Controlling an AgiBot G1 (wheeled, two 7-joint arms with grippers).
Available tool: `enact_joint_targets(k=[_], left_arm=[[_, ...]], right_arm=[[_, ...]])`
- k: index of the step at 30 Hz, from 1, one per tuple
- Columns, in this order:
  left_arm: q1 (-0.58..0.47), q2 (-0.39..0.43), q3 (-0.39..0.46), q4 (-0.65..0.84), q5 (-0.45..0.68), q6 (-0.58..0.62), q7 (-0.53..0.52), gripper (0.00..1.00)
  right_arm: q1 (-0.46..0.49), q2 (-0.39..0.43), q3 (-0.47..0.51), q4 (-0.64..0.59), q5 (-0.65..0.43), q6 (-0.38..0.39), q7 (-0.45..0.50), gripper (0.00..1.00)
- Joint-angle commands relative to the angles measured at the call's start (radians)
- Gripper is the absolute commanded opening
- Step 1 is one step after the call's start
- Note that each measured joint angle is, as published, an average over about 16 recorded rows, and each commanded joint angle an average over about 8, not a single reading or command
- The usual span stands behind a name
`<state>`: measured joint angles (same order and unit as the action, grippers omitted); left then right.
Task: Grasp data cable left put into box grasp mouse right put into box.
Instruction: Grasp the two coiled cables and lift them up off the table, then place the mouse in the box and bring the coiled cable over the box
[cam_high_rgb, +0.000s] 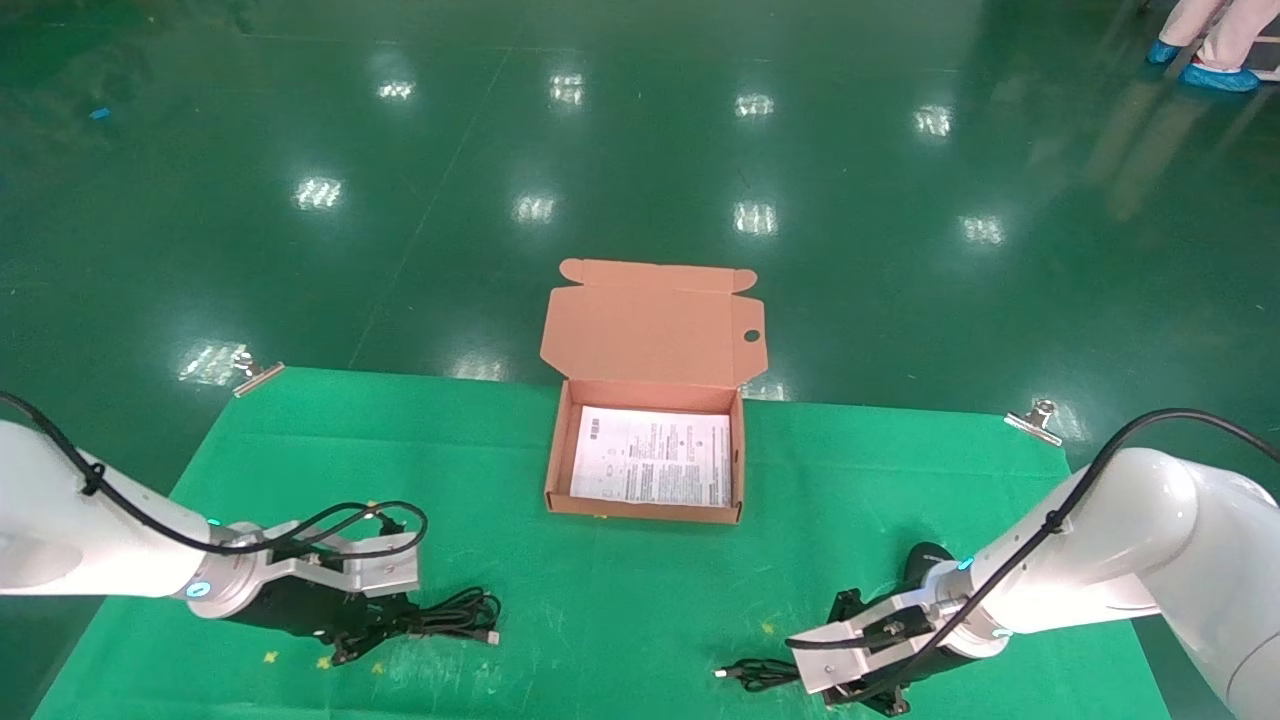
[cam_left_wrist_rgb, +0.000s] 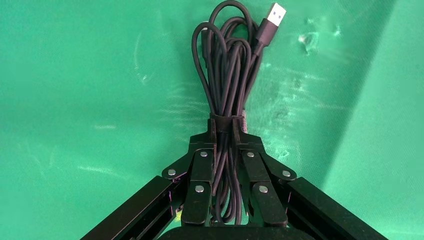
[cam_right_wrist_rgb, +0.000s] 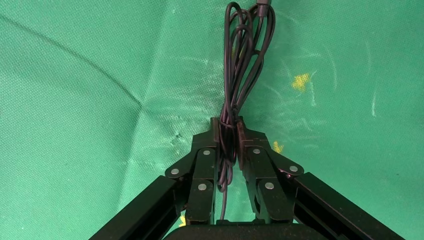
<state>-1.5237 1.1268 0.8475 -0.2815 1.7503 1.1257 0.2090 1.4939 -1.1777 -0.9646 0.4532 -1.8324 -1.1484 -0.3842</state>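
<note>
Head view hides both grips. The wrist views show them: left gripper (cam_left_wrist_rgb: 227, 131) clamped on the data cable (cam_left_wrist_rgb: 227, 65), right gripper (cam_right_wrist_rgb: 228, 131) pinching the mouse cord (cam_right_wrist_rgb: 245, 55), both on the green cloth (cam_high_rgb: 620, 600) short of the box (cam_high_rgb: 645, 455).

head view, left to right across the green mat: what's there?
left gripper, closed on the data cable → the box, open at centre with a white printed sheet inside → bundled mouse cord → right gripper, closed on that cord → the mouse, mostly hidden behind the right wrist.
</note>
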Motion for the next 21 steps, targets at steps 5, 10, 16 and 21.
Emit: enact_joint_targets(k=[5,10,16,21], left_arm=[[0.005,-0.044,-0.016,-0.055,-0.027,0.026,0.06,0.0],[-0.01,-0.125,-0.037,-0.197,-0.046,0.037,0.114,0.0],[-0.055,-0.184,-0.054,-0.419,-0.017,-0.027,0.061,0.0],[-0.082,-0.19,-0.066,-0.553,0.02,-0.097,-0.018,0.0]], right_arm=[[0.026,0.046,0.026,0.025,0.032,-0.019,0.012,0.0],[0.09,0.152,0.095,0.111,0.105,-0.021,0.066,0.0],[0.178,0.203,0.161,0.227,0.142,0.051,0.134,0.0],[0.243,0.16,0.197,0.255,0.17,0.108,0.155,0.0]])
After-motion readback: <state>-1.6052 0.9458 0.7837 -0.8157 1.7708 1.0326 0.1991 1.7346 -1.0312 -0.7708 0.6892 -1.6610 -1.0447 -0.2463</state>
